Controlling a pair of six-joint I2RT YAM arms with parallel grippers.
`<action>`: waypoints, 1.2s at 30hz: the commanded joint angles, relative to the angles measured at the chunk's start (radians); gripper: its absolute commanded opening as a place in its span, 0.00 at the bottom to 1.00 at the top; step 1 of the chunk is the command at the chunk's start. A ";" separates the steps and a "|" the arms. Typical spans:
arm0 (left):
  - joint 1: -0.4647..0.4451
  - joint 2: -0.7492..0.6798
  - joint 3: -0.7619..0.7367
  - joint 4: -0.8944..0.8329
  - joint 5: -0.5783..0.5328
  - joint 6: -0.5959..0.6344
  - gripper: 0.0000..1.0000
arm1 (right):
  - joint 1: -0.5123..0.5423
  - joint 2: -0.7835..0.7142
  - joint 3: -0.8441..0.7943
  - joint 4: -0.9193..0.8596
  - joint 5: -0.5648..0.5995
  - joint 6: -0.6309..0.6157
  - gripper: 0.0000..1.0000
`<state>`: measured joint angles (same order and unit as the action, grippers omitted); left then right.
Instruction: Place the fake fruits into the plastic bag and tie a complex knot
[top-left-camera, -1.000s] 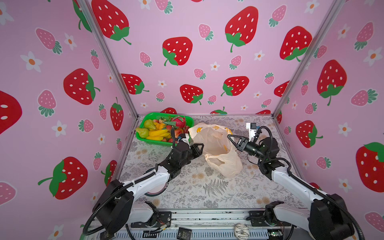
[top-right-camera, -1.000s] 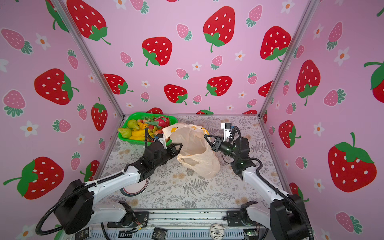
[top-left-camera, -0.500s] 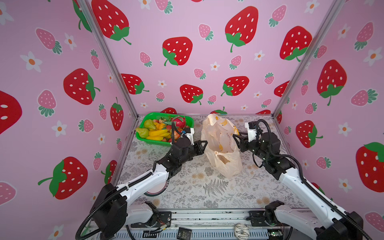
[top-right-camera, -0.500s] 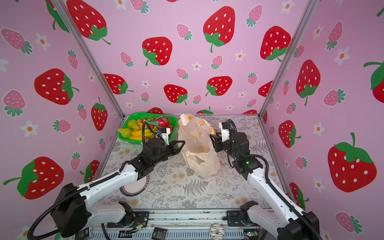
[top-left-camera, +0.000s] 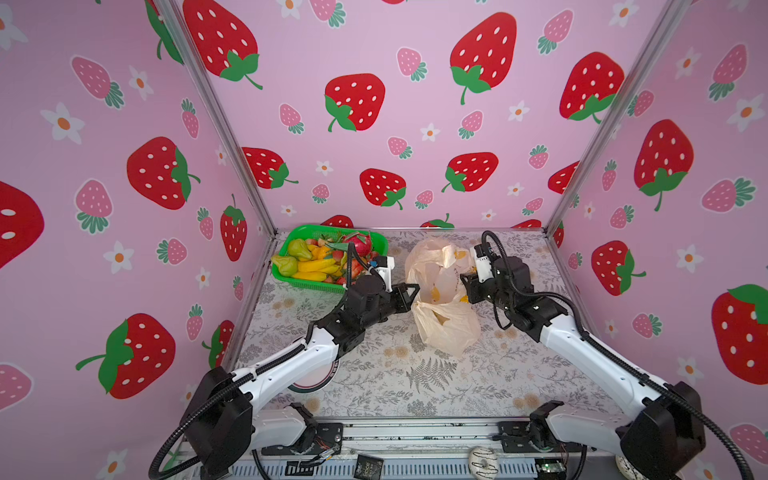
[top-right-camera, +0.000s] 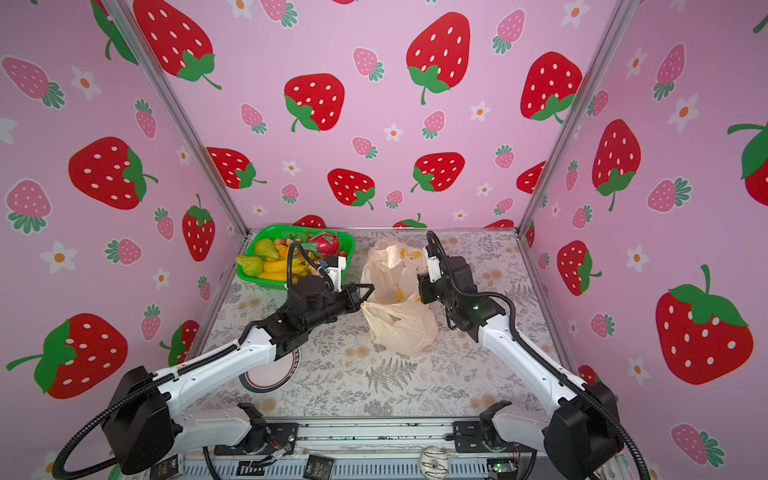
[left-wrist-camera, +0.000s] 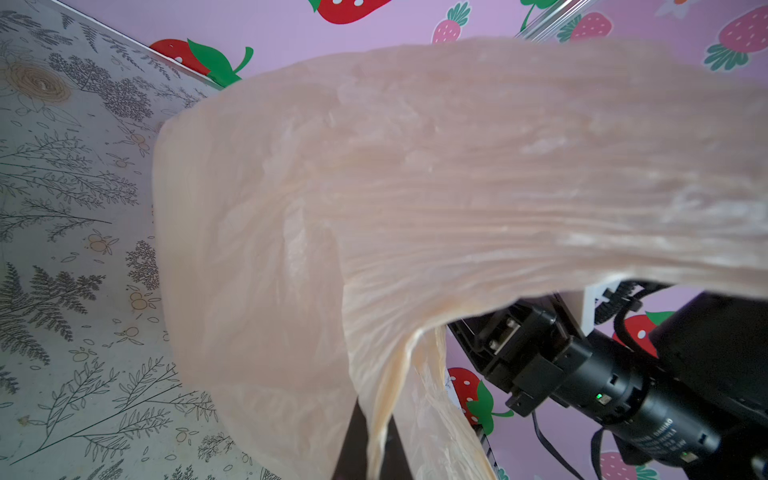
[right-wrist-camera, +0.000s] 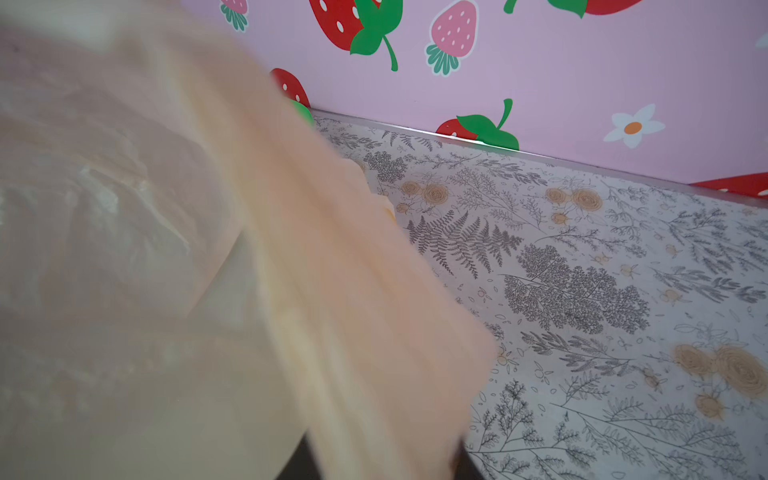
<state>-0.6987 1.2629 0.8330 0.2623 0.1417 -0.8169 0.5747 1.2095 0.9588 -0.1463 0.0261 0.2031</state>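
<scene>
Jaws of the left gripper (top-left-camera: 415, 289) are closed, pinching the left rim of the plastic bag (top-left-camera: 444, 328) mid-table. The right gripper (top-left-camera: 468, 286) meets its right edge, grip hidden by film. Likely the bag-opening step: the fake fruits (top-left-camera: 313, 266) lie in the green basket (top-left-camera: 305, 284), far left. Next: spread the mouth.

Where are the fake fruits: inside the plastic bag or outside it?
Outside: the fake fruits sit piled in the green basket, which stands apart from the plastic bag.
</scene>
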 joint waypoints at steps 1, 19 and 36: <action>0.000 -0.052 0.010 -0.083 -0.088 0.040 0.00 | -0.051 -0.010 0.089 -0.123 0.090 -0.003 0.09; 0.008 -0.093 -0.103 -0.127 -0.322 0.439 0.50 | -0.232 -0.023 0.057 0.003 -0.657 0.178 0.02; -0.270 -0.160 -0.159 -0.030 -0.489 0.886 0.79 | -0.178 0.028 0.021 0.056 -0.565 0.424 0.01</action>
<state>-0.9226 1.1481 0.6975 0.1867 -0.2939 -0.0109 0.3809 1.2518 1.0061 -0.1429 -0.5724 0.5549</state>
